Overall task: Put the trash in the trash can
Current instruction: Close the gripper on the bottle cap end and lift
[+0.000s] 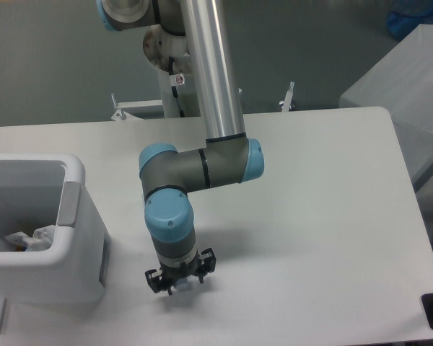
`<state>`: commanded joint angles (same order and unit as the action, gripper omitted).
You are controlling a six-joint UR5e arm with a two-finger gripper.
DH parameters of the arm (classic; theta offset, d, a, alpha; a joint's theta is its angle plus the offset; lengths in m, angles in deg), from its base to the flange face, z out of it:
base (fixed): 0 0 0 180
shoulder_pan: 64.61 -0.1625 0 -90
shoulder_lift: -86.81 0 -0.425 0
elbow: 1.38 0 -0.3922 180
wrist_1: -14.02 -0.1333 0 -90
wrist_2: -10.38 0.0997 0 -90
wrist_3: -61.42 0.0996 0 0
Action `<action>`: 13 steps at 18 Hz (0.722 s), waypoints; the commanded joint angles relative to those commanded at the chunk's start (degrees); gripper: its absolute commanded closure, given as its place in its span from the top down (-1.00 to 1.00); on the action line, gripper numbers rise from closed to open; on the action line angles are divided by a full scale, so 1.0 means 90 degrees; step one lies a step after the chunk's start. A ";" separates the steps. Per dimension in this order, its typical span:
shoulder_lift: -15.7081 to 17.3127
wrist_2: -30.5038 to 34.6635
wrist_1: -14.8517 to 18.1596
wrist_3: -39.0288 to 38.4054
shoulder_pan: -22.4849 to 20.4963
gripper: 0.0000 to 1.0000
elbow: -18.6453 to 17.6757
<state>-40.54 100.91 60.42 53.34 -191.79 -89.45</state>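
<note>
- The pincer hangs low over the table, fingers spread wide, holding nothing.
- The trash can stands just beside the pincer, on its left in the picture.
- Crumpled white trash lies inside the can, higher than the pincer.
- I think a sideways swing could bump the can, because it is so close.
- I cannot see any bottle.

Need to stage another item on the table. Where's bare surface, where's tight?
Bare: the right half of the white table, from the grey-and-blue arm elbow to the right edge, and the back strip behind the elbow. Tight: front left, where the white boxy plastic bin sits close to the black end effector. Crumpled white trash lies inside the bin.
</note>
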 joint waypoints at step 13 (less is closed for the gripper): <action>0.0370 -0.0029 0.0000 0.0058 -0.0146 -0.18 0.0136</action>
<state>-37.21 100.64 60.42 53.87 -193.10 -88.22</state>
